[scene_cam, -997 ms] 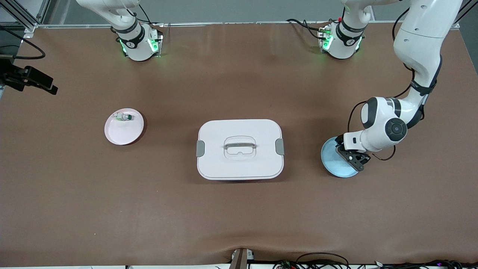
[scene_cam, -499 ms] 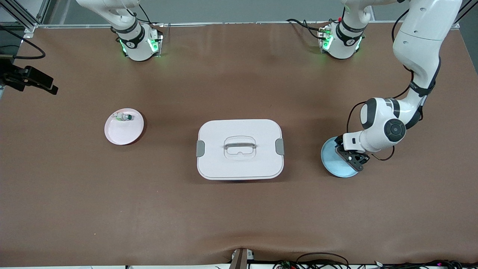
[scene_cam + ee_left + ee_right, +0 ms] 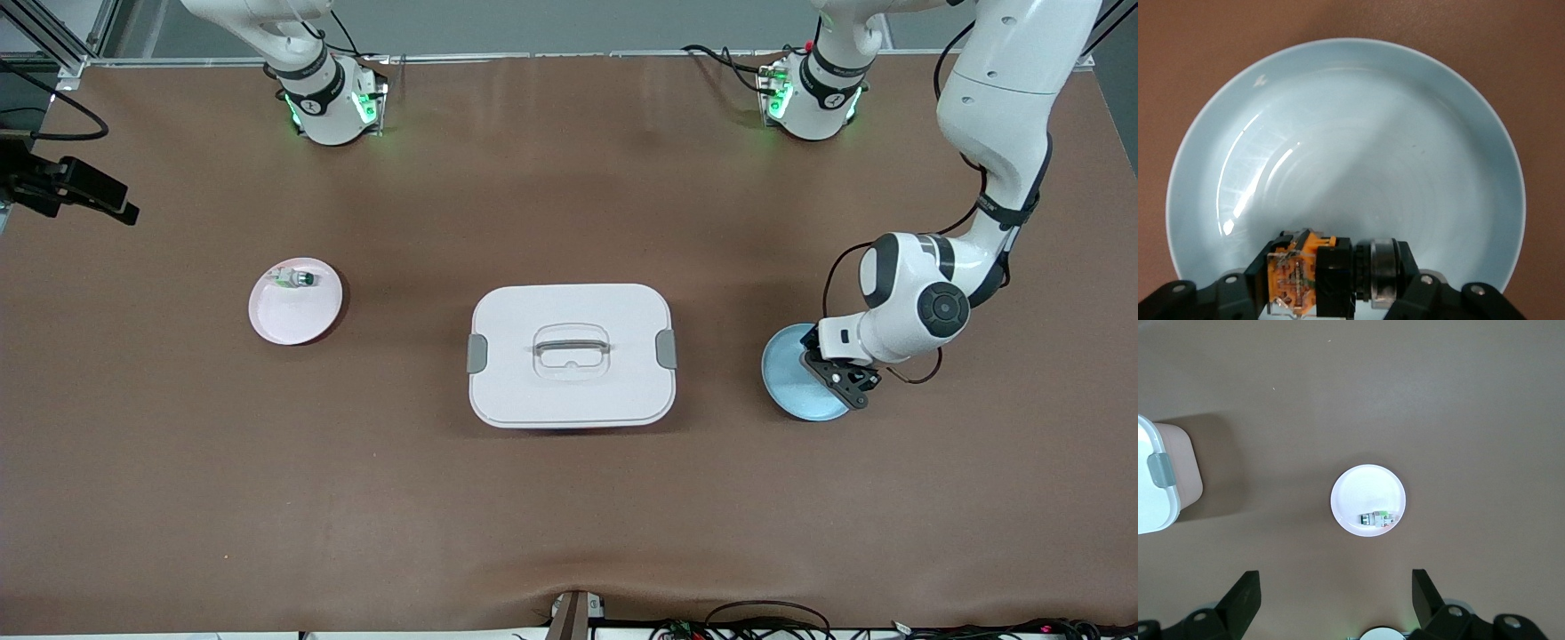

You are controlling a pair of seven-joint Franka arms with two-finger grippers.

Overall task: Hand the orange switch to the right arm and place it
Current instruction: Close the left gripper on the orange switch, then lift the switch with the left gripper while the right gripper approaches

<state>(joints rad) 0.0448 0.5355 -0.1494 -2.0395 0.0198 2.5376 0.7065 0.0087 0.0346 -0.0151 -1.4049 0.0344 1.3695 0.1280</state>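
The orange switch (image 3: 1313,277), an orange and black block with a silver ring, lies on its side in the light-blue plate (image 3: 1338,133) near the rim. My left gripper (image 3: 1331,279) is shut on it, one finger at each end. In the front view the left gripper (image 3: 840,373) is down on the blue plate (image 3: 787,378) at the left arm's end of the table and hides the switch. My right gripper (image 3: 1336,593) hangs open and empty, high over bare table close to the pink plate (image 3: 1358,493).
A white lidded box (image 3: 571,356) with a handle sits mid-table, its corner also in the right wrist view (image 3: 1151,487). The pink plate (image 3: 293,313) at the right arm's end holds a small clear part with a green cap (image 3: 295,279).
The left gripper's fingers have closed onto the orange switch on the blue plate. The plate has slid slightly toward the box. The right arm has not moved.
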